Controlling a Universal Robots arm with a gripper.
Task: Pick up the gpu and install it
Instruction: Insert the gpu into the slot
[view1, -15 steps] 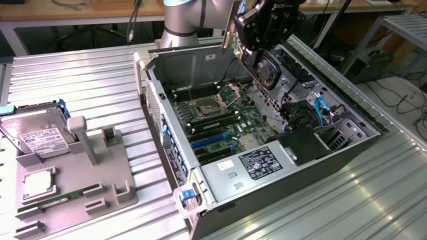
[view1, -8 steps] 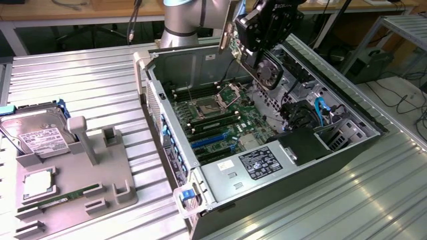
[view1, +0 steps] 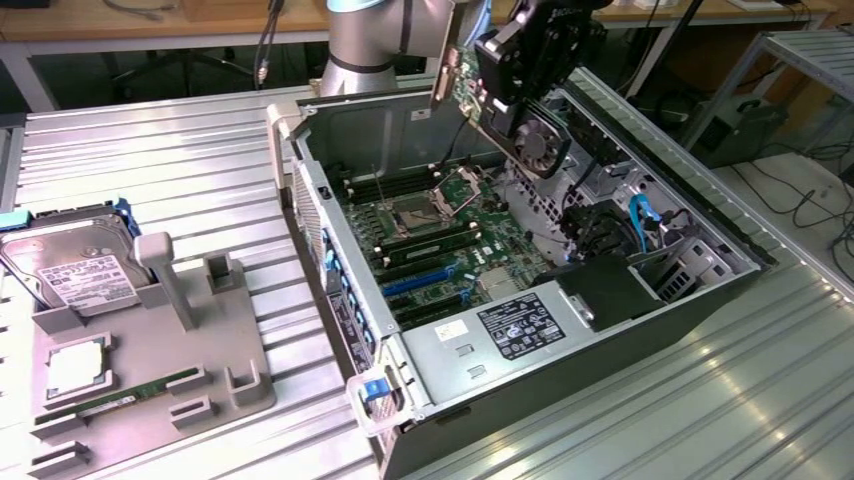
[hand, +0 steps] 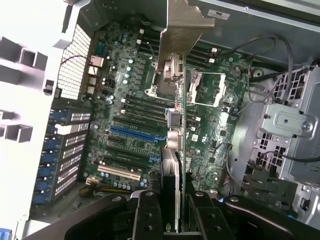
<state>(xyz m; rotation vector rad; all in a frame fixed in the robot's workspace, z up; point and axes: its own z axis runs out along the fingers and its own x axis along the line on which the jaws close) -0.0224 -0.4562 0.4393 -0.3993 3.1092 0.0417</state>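
end effector grips gpu; bracket end cropped

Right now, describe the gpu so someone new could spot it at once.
Look at the open computer case on the metal table. Above its motherboard, the gripper's jaws clamp the gpu: the one card in the air, silver bracket at its end.

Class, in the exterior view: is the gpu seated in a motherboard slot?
No, the gripper holds the gpu in the air above the open case, clear of the motherboard.
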